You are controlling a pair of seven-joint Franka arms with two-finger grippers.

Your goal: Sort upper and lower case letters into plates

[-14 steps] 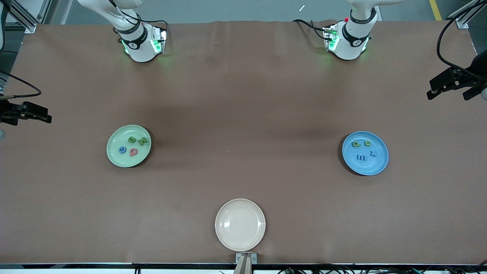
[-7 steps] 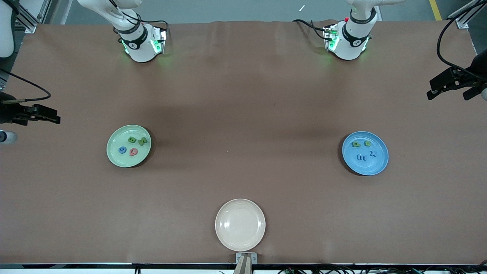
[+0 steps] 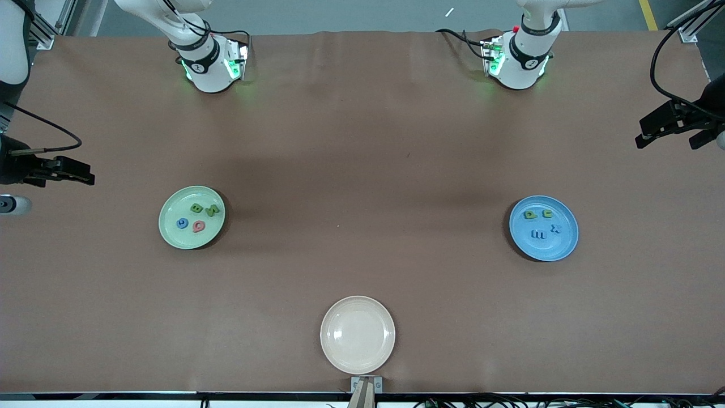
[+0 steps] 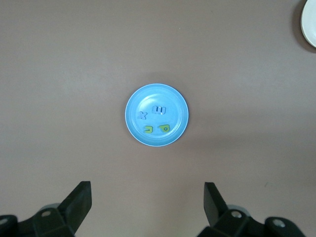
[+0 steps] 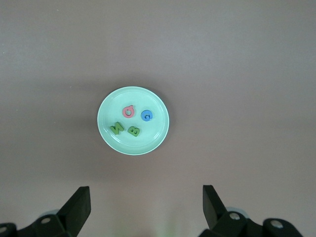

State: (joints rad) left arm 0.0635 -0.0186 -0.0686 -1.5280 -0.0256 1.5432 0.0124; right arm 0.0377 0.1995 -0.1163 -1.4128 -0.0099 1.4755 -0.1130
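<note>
Letters look sorted, I judge: four lie in the green plate (image 3: 191, 217) toward the right arm's end, four in the blue plate (image 3: 544, 228) toward the left arm's. Left gripper (image 4: 147, 200) and right gripper (image 5: 146, 200) hang above them, fingers apart, empty.

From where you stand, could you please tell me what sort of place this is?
Most likely a robotics lab workbench: two white robot arm bases bolted along a table under a brown cloth, loose black cables and aluminium framing at its edges, and foam letters sorted into a mint green plate and a bright blue plate.
</note>
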